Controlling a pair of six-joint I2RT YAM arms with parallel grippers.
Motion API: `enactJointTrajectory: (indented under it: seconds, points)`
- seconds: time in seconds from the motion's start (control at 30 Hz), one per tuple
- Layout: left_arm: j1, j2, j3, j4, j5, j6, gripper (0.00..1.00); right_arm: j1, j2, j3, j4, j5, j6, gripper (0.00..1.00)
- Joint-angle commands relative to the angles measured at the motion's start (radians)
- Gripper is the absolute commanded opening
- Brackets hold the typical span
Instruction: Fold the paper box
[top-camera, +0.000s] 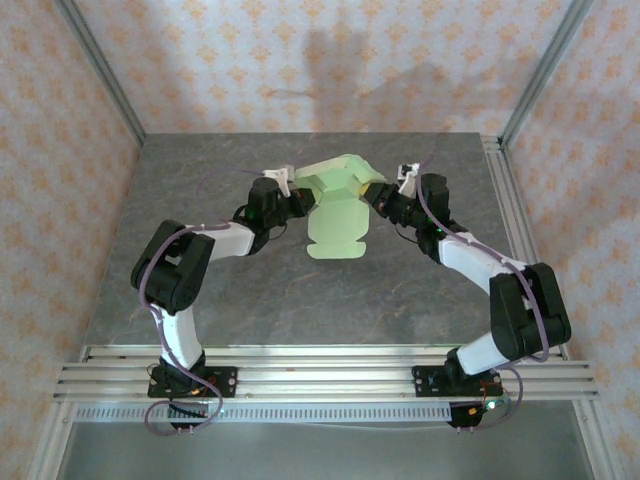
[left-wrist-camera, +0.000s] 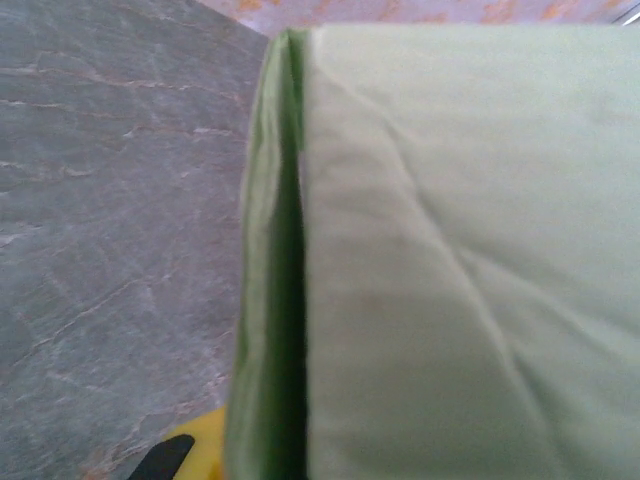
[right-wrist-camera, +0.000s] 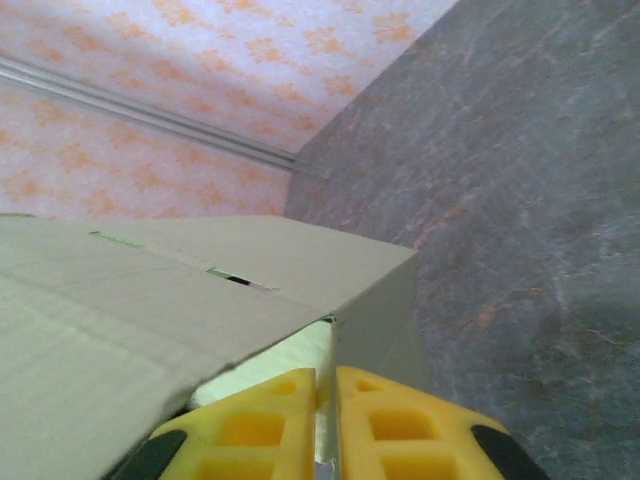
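The paper box (top-camera: 338, 205) is pale green card, partly folded, held up over the far middle of the table between both arms. Its lower flap hangs toward the near side. My left gripper (top-camera: 297, 200) meets its left side. In the left wrist view the box (left-wrist-camera: 450, 250) is very close, with a folded edge running down beside one yellow finger (left-wrist-camera: 195, 450). My right gripper (top-camera: 380, 198) meets the right side. In the right wrist view that gripper (right-wrist-camera: 326, 378) is closing, with a thin wall of the box (right-wrist-camera: 300, 270) between its yellow fingers.
The grey marbled table (top-camera: 250, 290) spreads below the box. An aluminium rail (top-camera: 320, 365) carrying both arm bases runs along the near edge. Patterned walls (top-camera: 330, 60) and metal posts close in the back and sides.
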Motion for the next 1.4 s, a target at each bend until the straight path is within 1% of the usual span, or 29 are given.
enactJointTrajectory:
  seconds: [0.0,0.07,0.2,0.23,0.27,0.3,0.37,0.4,0.53,0.6,0.73,0.87,0.9,0.97,1.07,1.13,1.2,1.27,1.3,1.37]
  points:
    - [-0.033,-0.076,0.004,-0.076,-0.122,0.122,0.0,0.005,-0.002,0.036,-0.089,0.064,0.008,0.08]
    - [-0.044,-0.088,0.004,-0.09,-0.152,0.137,0.0,0.007,-0.001,0.035,-0.097,0.072,0.015,0.0]
    - [-0.053,-0.093,0.006,-0.091,-0.169,0.134,0.0,0.008,0.007,0.029,-0.081,0.068,0.026,0.0]
    - [-0.053,-0.093,0.005,-0.089,-0.17,0.129,0.0,0.009,0.009,0.024,-0.064,0.067,0.034,0.01]
    - [-0.054,-0.093,0.005,-0.087,-0.17,0.127,0.0,0.008,0.013,0.02,-0.049,0.065,0.043,0.1]
    - [-0.053,-0.093,0.007,-0.085,-0.17,0.123,0.0,0.009,0.018,0.015,-0.033,0.06,0.052,0.16]
    - [-0.053,-0.095,0.005,-0.082,-0.17,0.116,0.0,0.009,0.026,0.008,-0.008,0.054,0.068,0.24]
    - [-0.053,-0.096,0.005,-0.08,-0.171,0.112,0.0,0.009,0.029,0.004,0.001,0.056,0.071,0.26]
    - [-0.053,-0.096,0.008,-0.081,-0.166,0.104,0.0,0.009,0.031,-0.015,0.028,0.066,0.073,0.28]
    - [-0.052,-0.091,0.013,-0.084,-0.164,0.099,0.0,0.009,0.037,-0.017,0.053,0.048,0.084,0.28]
    - [-0.054,-0.081,0.021,-0.087,-0.167,0.089,0.0,0.009,0.066,-0.017,0.136,-0.005,0.131,0.34]
    - [-0.053,-0.07,0.032,-0.097,-0.172,0.084,0.0,0.009,0.077,-0.012,0.124,-0.02,0.123,0.34]
    - [-0.054,-0.069,0.036,-0.103,-0.174,0.084,0.0,0.009,0.079,-0.008,0.111,-0.026,0.116,0.33]
    - [-0.054,-0.067,0.032,-0.096,-0.176,0.081,0.0,0.009,0.075,-0.005,0.09,-0.022,0.102,0.26]
    - [-0.053,-0.068,0.033,-0.101,-0.181,0.083,0.0,0.008,0.069,0.0,0.044,-0.003,0.078,0.14]
    - [-0.053,-0.068,0.033,-0.107,-0.19,0.088,0.0,0.009,0.067,0.006,0.026,0.002,0.07,0.05]
    - [-0.053,-0.07,0.032,-0.108,-0.198,0.089,0.0,0.01,0.065,0.006,0.022,0.009,0.068,0.0]
    - [-0.053,-0.07,0.033,-0.115,-0.21,0.087,0.0,0.012,0.062,0.007,0.022,0.016,0.069,0.0]
    - [-0.054,-0.069,0.033,-0.118,-0.213,0.083,0.0,0.013,0.062,0.007,0.022,0.019,0.07,0.02]
    - [-0.052,-0.068,0.033,-0.118,-0.223,0.077,0.0,0.02,0.067,0.01,0.022,0.019,0.073,0.21]
